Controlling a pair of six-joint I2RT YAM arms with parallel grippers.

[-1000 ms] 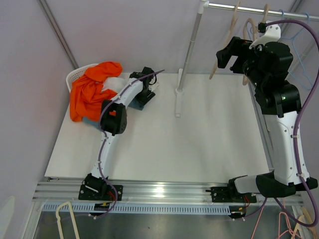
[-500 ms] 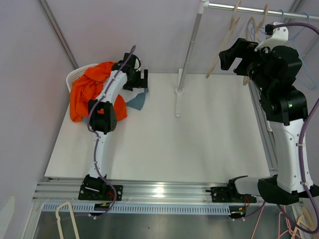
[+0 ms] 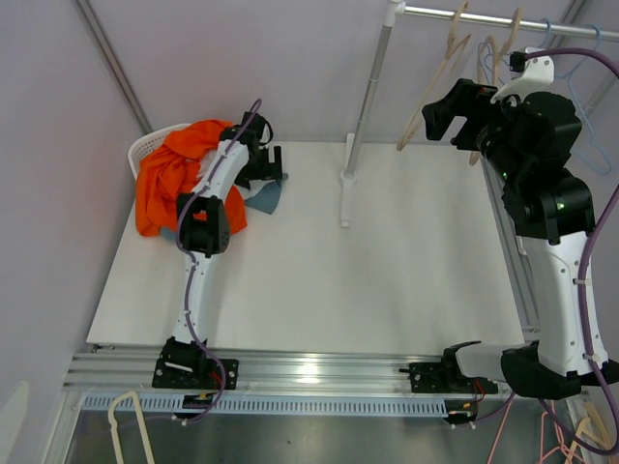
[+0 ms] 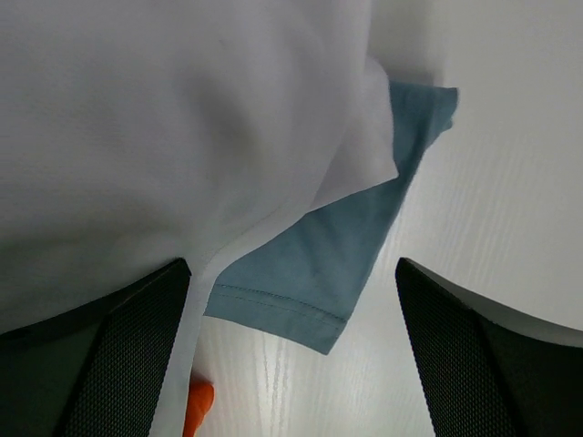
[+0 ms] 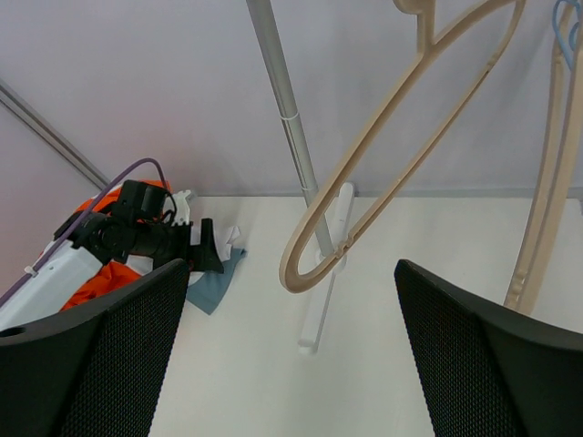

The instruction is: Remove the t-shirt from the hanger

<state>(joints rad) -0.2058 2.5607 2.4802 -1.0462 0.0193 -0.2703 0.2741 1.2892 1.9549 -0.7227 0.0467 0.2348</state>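
Note:
A pile of garments lies at the table's back left: an orange one (image 3: 179, 174), a white t-shirt (image 4: 164, 127) and a blue-grey one (image 3: 266, 198). My left gripper (image 3: 269, 166) hovers open just above the white and blue-grey cloth (image 4: 328, 264) and holds nothing; its fingers (image 4: 109, 355) are wide apart. A bare beige hanger (image 3: 433, 85) hangs from the rail at the back right. My right gripper (image 3: 443, 106) is open and empty, raised beside it; in the right wrist view the hanger (image 5: 344, 246) hangs between the fingers without touching them.
A white basket (image 3: 145, 150) sits under the orange garment. The rail's upright pole (image 3: 363, 97) stands on a foot (image 3: 344, 208) at the table's back centre. More hangers, beige (image 3: 493, 53) and blue (image 3: 580, 68), hang on the rail's right.
My left gripper has turned above the white and blue-grey cloth. My right gripper has risen a little toward the rail and the beige hanger.

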